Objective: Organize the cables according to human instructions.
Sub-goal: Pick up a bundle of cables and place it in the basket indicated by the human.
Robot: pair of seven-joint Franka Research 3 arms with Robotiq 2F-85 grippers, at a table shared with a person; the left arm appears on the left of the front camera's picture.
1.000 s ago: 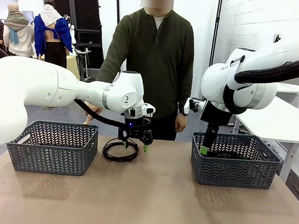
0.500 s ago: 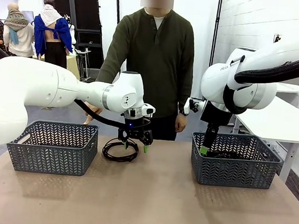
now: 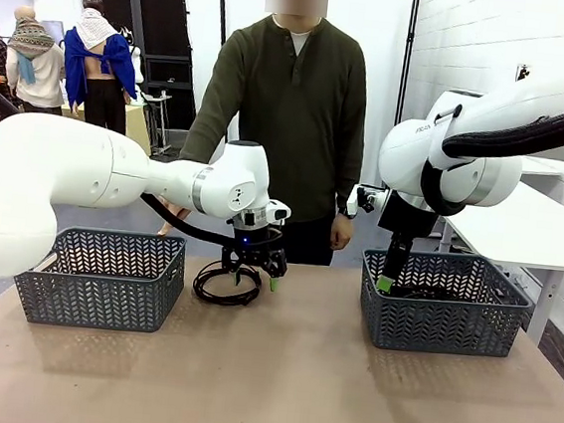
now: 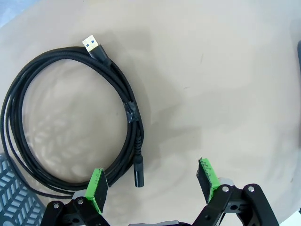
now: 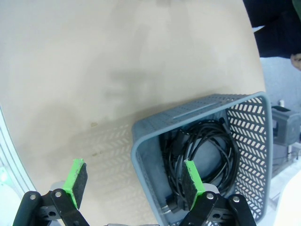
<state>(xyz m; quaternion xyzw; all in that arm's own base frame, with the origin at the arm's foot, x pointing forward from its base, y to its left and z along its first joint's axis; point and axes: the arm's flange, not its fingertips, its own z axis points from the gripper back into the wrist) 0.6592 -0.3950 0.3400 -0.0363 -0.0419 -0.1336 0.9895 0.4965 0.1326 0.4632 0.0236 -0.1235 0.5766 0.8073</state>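
One coiled black cable (image 3: 223, 284) lies on the table between the two baskets, its USB plug (image 4: 92, 45) pointing away from the coil. My left gripper (image 3: 254, 280) hangs open just above the coil's right side; in the left wrist view the left gripper (image 4: 153, 181) has one green pad over the cable (image 4: 127, 101) strands and a small plug end between the pads. More black cables (image 5: 207, 141) lie coiled in the right basket (image 5: 197, 106). My right gripper (image 5: 135, 181) stands open over that basket's (image 3: 441, 322) near-left corner, holding nothing.
A second grey basket (image 3: 101, 276) stands at the left, its corner close to the coil (image 4: 11, 200). The person (image 3: 286, 122) stands at the far edge with one arm reaching out toward the left basket and the other hanging down. The near half of the table (image 3: 276, 381) is bare.
My left arm has shifted a little and its gripper has sunk slightly toward the coil. The right arm and the person have not moved.
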